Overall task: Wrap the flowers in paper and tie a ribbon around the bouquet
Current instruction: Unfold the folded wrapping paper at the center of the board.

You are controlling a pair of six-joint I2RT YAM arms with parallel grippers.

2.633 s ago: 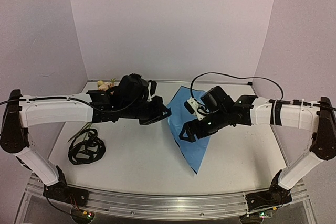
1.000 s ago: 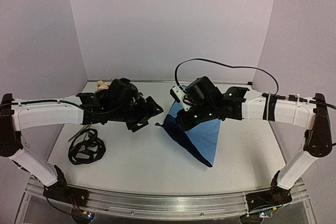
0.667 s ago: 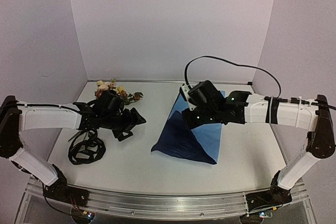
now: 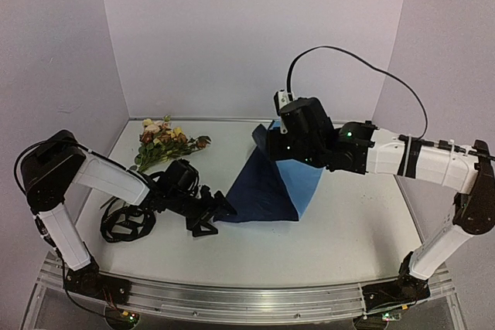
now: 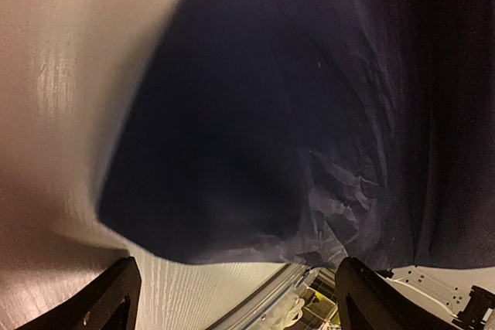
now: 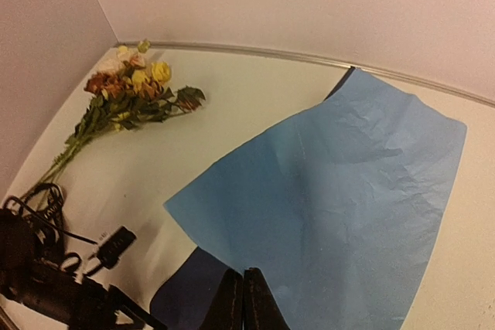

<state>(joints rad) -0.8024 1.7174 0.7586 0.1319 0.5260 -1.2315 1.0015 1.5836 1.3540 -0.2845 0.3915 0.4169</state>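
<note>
My right gripper (image 4: 269,144) (image 6: 244,301) is shut on an edge of the light-blue paper (image 4: 306,179) (image 6: 348,183) and holds that side up off the table, so the sheet drapes down with its shaded underside (image 4: 259,191) facing left. Low on the table, my left gripper (image 4: 210,219) (image 5: 244,303) stands open just before the paper's near-left corner (image 5: 255,137), nothing between its fingers. The flowers (image 4: 166,141) (image 6: 131,90) lie at the back left, stems pointing toward the near left. A heap of black ribbon (image 4: 125,222) (image 6: 35,202) lies beside the left arm.
Purple walls close in the table (image 4: 232,256) at the back and on both sides. The left forearm (image 4: 116,183) lies low between the ribbon and the flowers. A black cable (image 4: 348,63) arcs above the right arm. The metal rail (image 4: 232,295) runs along the near edge.
The right gripper has raised the paper's edge up and toward the back. The left arm has let go of the paper's left edge and dropped low to the paper's near-left corner, its jaws wider.
</note>
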